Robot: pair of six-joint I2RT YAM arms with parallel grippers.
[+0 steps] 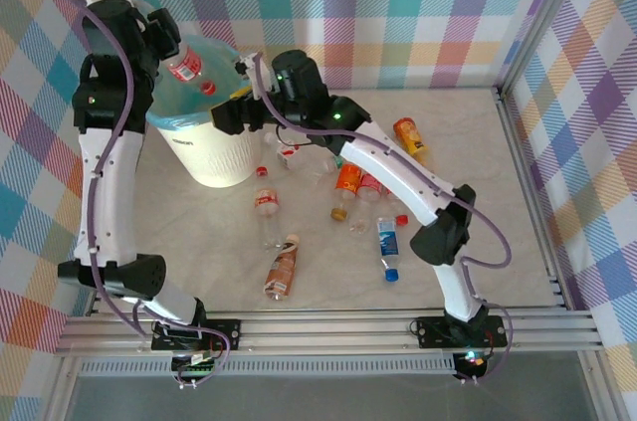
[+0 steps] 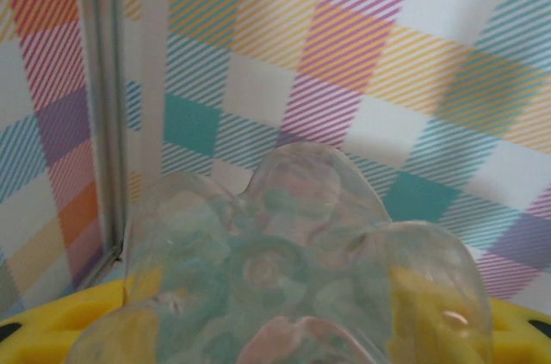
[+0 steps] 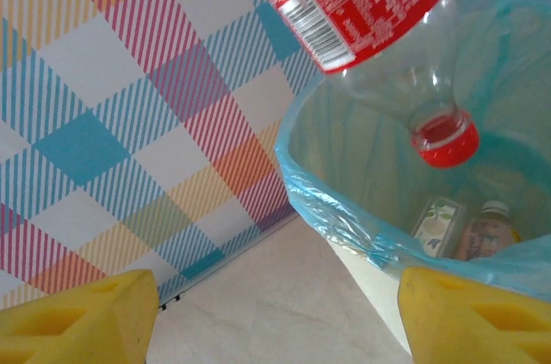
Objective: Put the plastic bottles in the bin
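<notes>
My left gripper point(image 1: 165, 41) is shut on a clear plastic bottle point(image 1: 186, 65) with a red label, held tilted cap-down over the bin point(image 1: 204, 147), a white bucket lined with a teal bag. In the left wrist view the bottle's base point(image 2: 293, 243) sits between the yellow fingers point(image 2: 34, 334). My right gripper point(image 1: 238, 97) stands open at the bin's right rim with nothing between its fingertips point(image 3: 86, 317). In its view the held bottle point(image 3: 362, 11) hangs with its red cap above the bin's rim point(image 3: 344, 218), and other bottles point(image 3: 486, 228) lie inside.
Several bottles lie on the table right of and in front of the bin: an orange one point(image 1: 409, 134), another orange point(image 1: 347, 182), a clear red-capped one point(image 1: 266, 204), a brownish one point(image 1: 283, 267), a blue-labelled one point(image 1: 388, 240). Checked walls close in the back and sides.
</notes>
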